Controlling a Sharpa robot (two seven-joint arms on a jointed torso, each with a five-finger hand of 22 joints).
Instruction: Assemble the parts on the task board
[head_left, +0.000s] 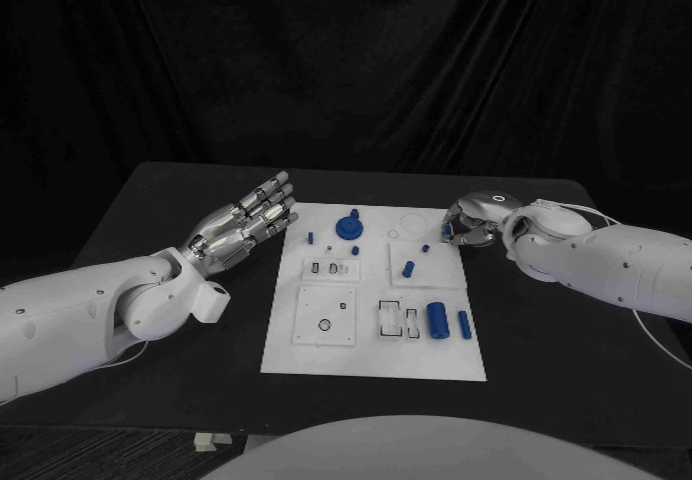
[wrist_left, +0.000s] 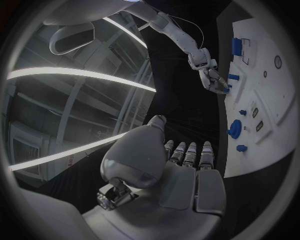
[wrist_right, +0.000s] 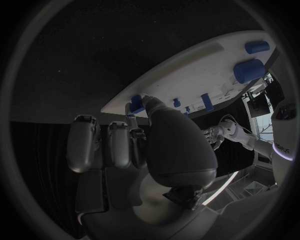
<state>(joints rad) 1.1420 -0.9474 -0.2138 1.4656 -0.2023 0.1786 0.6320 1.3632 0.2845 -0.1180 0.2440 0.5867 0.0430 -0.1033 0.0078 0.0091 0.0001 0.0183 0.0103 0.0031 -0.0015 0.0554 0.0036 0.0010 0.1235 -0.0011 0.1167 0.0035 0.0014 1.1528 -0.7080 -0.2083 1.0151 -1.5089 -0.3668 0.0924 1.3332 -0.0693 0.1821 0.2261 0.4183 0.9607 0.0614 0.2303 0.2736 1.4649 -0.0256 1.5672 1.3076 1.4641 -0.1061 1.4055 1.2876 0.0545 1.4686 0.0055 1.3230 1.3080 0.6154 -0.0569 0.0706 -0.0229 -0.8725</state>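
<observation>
Mid-counter on the task board (head_left: 372, 330), most blue parts (head_left: 437, 320) are lying loose, so I'm judging assembly barely started. My right robot hand (head_left: 473, 225) is pinching a small part at the board's far right edge; left robot hand (head_left: 245, 225) is hovering released.

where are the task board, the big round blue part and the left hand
task board (head_left: 378, 357), head view, bare near edge
round blue part (head_left: 349, 227), head view, its top
left hand (head_left: 242, 227), head view, back of the hand
</observation>
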